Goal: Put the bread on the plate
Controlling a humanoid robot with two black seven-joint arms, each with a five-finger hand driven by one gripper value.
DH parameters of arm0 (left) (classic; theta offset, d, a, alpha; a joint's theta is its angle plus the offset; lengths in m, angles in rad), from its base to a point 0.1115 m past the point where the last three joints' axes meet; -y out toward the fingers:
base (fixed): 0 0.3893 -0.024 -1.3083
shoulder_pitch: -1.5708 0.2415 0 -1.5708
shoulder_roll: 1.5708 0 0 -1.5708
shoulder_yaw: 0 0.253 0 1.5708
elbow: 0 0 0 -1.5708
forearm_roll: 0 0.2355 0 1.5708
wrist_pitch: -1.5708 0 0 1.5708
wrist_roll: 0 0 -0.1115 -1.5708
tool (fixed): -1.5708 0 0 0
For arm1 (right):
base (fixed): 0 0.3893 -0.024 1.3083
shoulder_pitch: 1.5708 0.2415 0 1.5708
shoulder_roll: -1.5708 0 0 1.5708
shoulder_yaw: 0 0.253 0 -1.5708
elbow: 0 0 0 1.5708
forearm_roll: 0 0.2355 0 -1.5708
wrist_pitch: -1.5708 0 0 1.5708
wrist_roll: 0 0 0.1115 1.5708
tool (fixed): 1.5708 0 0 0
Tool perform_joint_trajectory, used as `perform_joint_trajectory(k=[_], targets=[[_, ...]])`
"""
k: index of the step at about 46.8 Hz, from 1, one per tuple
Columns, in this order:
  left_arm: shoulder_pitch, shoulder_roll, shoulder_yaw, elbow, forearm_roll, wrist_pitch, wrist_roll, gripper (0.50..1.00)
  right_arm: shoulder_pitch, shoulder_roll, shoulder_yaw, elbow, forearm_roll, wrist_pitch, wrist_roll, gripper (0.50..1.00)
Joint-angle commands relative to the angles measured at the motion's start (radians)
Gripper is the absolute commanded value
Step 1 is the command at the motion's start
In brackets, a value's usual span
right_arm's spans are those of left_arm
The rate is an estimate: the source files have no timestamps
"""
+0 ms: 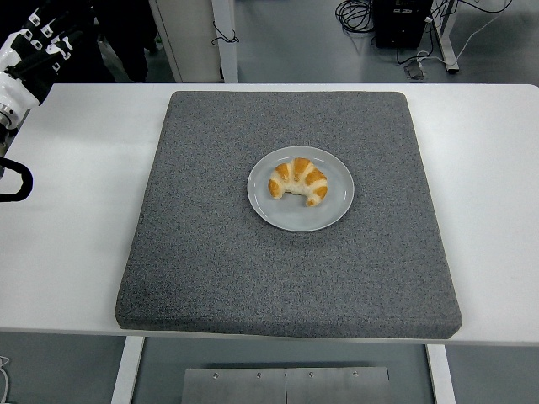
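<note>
A golden crescent-shaped bread (299,181) lies in the middle of a round light grey plate (286,217). The plate sits near the centre of a dark grey mat (210,252) on the white table (76,252). My left hand (44,35) is at the far upper left corner, beyond the table's back edge and far from the plate. Its fingers are relaxed and hold nothing. My right arm does not show.
A black loop of my left arm (15,181) hangs over the table's left edge. Behind the table are a table leg (226,42), cables and a black box (404,21) on the floor.
</note>
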Motion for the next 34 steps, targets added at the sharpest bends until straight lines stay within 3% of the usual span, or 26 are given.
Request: perform_joint_trajectory(k=[1,16,25,34], targets=[[-0.006,-0.044,0.005,0.0,0.008,0.009,0.0,0.931,0.001,0.0,0.0,0.0,0.0,0.0,0.0,1.0],[-0.011,-0.185,0.069,0.002,0.015,0.048,-0.001,0.931,0.003,0.0,-0.003,0.0,0.0,0.0,0.0,1.0],[-0.011,-0.211,0.114,0.023,0.016,0.062,-0.06,0.93,0.003,0.0,-0.003,0.0,0.0,0.0,0.0,1.0],[-0.014,-0.214,0.121,0.025,0.016,0.062,-0.064,0.931,0.003,0.0,-0.009,0.0,0.0,0.0,0.0,1.0]])
